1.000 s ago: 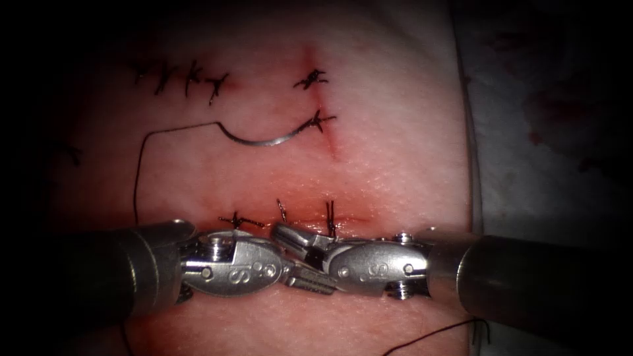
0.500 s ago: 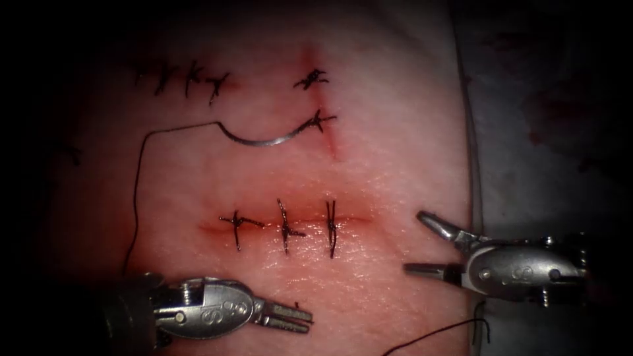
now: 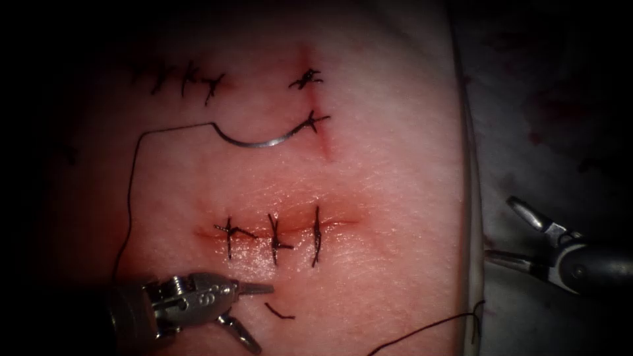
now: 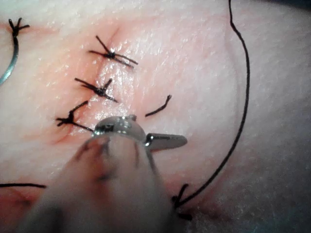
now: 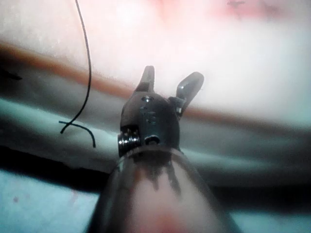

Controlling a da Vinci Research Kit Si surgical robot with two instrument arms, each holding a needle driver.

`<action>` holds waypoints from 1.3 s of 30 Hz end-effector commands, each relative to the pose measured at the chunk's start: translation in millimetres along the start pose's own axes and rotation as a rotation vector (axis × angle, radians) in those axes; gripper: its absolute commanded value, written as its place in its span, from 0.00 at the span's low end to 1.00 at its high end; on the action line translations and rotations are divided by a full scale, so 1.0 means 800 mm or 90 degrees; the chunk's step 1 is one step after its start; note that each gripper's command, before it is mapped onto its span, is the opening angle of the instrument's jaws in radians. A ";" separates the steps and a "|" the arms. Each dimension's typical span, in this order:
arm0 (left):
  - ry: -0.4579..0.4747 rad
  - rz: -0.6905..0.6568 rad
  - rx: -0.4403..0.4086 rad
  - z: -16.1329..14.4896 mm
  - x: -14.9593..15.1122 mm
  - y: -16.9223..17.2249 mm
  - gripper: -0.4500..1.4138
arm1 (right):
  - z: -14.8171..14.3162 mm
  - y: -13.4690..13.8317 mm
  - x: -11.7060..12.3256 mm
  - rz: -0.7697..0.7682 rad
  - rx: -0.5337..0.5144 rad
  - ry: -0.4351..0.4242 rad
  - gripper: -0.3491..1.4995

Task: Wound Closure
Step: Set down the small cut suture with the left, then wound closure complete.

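The curved needle (image 3: 257, 140) lies on the tissue (image 3: 382, 171) above the horizontal cut (image 3: 343, 221), held by neither tool. Its pointed end rests by a stitch (image 3: 315, 122) on the short upright cut; whether it enters the tissue I cannot tell. Its thread (image 3: 134, 171) runs left and down toward my left tool (image 3: 256, 315), which hovers below the cut's left end, open and empty. A short cut end of thread (image 3: 280, 311) lies just beside it, also seen in the left wrist view (image 4: 159, 108). My right tool (image 3: 502, 227) is off the tissue's right edge, open and empty (image 5: 167, 82).
Three stitches (image 3: 273, 238) cross the horizontal cut. Two stitches sit on the upright cut, and several older stitches (image 3: 184, 80) lie at the upper left. Another thread (image 3: 428, 328) trails over the tissue's lower right edge. Grey cloth (image 3: 547, 132) lies to the right of the tissue.
Both tools have drawn away from the stitched cut, the left down and left, the right out past the tissue's edge. The left jaws have opened, and a short cut thread end now lies loose.
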 end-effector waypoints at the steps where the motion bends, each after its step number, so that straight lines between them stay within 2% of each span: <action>1: -0.009 0.003 0.006 0.0001 0.0003 -0.0002 0.61 | 0.0014 -0.0005 -0.0004 -0.001 0.000 0.002 0.86; 4: -0.014 -0.008 0.034 -0.0029 0.0014 -0.0001 0.61 | 0.0016 -0.0005 -0.0006 -0.001 -0.001 0.002 0.86; 5: 0.010 0.019 0.059 -0.0051 0.0029 -0.0003 0.61 | 0.0017 -0.0004 -0.0006 0.002 -0.001 0.001 0.86; 7: 0.040 0.056 0.081 -0.0068 0.0044 -0.0003 0.61 | 0.0017 -0.0003 -0.0005 0.052 -0.001 0.000 0.89; 8: 0.070 0.081 0.095 -0.0078 0.0055 -0.0002 0.59 | 0.0018 -0.0002 -0.0004 0.079 0.000 0.000 0.93; 12: 0.160 0.125 0.147 -0.0109 0.0093 0.0005 0.56 | 0.0023 0.0004 0.0005 0.144 0.014 0.010 0.95; 13: 0.220 0.146 0.169 -0.0129 0.0115 0.0009 0.56 | 0.0028 0.0011 0.0012 0.160 0.039 0.031 0.96; 17: 0.306 0.182 0.220 -0.0173 0.0140 0.0012 0.55 | 0.0031 0.0024 0.0024 0.196 0.060 0.044 0.96; 18: 0.332 0.189 0.234 -0.0198 0.0142 0.0014 0.55 | 0.0031 0.0031 0.0031 0.200 0.073 0.051 0.96; 21: 0.345 0.202 0.234 -0.0230 0.0134 0.0014 0.53 | 0.0030 0.0037 0.0039 0.210 0.102 0.073 0.95; 26: 0.375 0.195 0.225 -0.0280 0.0099 0.0005 0.52 | 0.0041 0.0032 0.0055 0.222 0.177 0.084 0.95; 33: 0.386 0.192 0.226 -0.0277 0.0094 -0.0016 0.52 | 0.0064 0.0019 0.0064 0.228 0.220 0.096 0.95; 39: 0.390 0.184 0.225 -0.0271 0.0096 -0.0029 0.52 | 0.0082 0.0035 0.0078 0.229 0.223 0.091 0.95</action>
